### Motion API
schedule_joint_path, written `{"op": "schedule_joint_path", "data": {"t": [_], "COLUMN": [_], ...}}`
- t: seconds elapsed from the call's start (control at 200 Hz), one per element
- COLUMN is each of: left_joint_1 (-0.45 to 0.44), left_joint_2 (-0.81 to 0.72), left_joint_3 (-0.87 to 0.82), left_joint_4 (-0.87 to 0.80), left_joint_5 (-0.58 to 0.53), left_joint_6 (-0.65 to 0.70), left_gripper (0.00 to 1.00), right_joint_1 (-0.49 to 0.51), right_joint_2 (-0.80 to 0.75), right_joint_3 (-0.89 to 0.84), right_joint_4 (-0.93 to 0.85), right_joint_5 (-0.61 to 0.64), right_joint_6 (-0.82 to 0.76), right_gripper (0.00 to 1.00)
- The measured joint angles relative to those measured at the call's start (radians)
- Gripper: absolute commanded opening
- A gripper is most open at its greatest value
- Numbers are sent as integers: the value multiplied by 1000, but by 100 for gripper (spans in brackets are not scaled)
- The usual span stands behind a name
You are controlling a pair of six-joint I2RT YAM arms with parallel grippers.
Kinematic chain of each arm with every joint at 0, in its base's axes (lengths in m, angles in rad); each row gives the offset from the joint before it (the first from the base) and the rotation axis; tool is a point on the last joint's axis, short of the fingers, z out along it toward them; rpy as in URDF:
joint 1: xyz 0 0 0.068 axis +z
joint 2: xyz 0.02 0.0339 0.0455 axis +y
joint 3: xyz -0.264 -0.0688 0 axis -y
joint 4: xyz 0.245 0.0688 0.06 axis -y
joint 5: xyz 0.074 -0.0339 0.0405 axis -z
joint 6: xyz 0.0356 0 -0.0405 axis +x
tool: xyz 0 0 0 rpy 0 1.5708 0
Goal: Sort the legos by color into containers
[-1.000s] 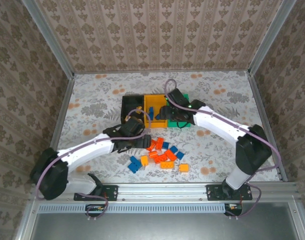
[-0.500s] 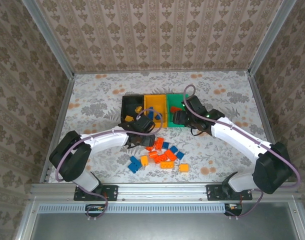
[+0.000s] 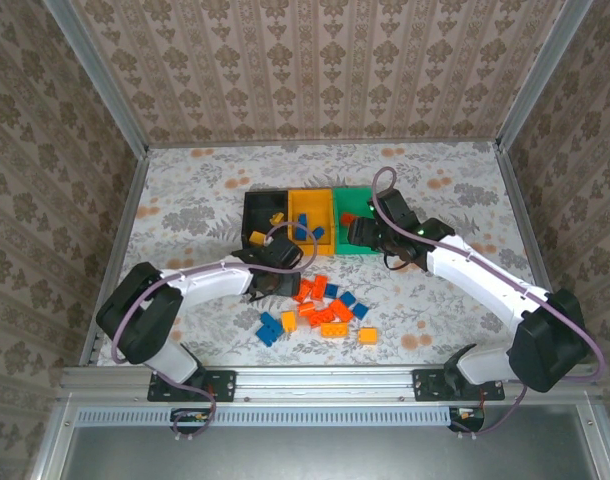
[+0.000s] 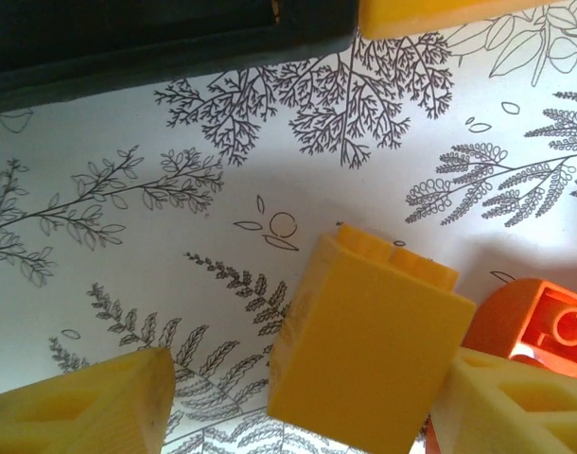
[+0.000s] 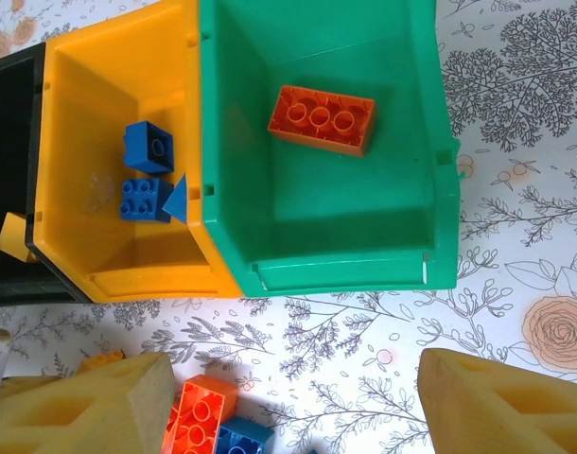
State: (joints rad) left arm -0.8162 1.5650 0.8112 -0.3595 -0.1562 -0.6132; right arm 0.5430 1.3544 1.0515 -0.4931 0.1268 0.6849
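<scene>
The left claw (image 4: 312, 378) has come down to the pile (image 3: 325, 305) and brackets a yellow lego (image 4: 364, 340) on the table (image 3: 185, 200), grip unclear; next it should pinch and carry it to the black bin, while the right claw (image 5: 296, 364) hangs spread.

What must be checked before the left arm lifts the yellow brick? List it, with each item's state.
1. Yellow brick sits between the left gripper's fingers: ok.
2. Both pads are on the brick: not ok, one pad stands apart from it.
3. Red-orange brick is clear of the grip: cannot tell, it lies close by the other finger.
4. Black bin has room: ok.
5. Right gripper is open and empty, in front of the green bin: ok.
</scene>
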Motion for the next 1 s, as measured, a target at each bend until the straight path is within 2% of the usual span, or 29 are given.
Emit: {"op": "schedule_joint_path", "data": {"t": [0.07, 0.495, 0.62, 0.825, 0.91, 1.0], "left_joint_1": [3, 3, -8, -4, 48, 124], "left_joint_2": [14, 53, -38, -289, -308, -254], "left_joint_3": [4, 9, -36, -24, 45, 133], "left_joint_4": [26, 97, 53, -80, -121, -129], "left_joint_5": [0, 1, -3, -38, -51, -67], "left_joint_6": [2, 27, 11, -8, -6, 7], "left_gripper": [68, 36, 34, 35, 35, 35], "right_joint_1": [0, -10, -13, -17, -17, -17], "right_joint_2": [-6, -26, -26, -27, -33, -41], "right_joint_3": [0, -12, -12, -14, -22, -34], "right_joint_4": [0, 0, 0, 0, 5, 9], "right_joint_5": [0, 1, 1, 1, 1, 1], "right_joint_6": [0, 0, 2, 3, 4, 8], "right_gripper": [70, 70, 70, 70, 70, 70]}}
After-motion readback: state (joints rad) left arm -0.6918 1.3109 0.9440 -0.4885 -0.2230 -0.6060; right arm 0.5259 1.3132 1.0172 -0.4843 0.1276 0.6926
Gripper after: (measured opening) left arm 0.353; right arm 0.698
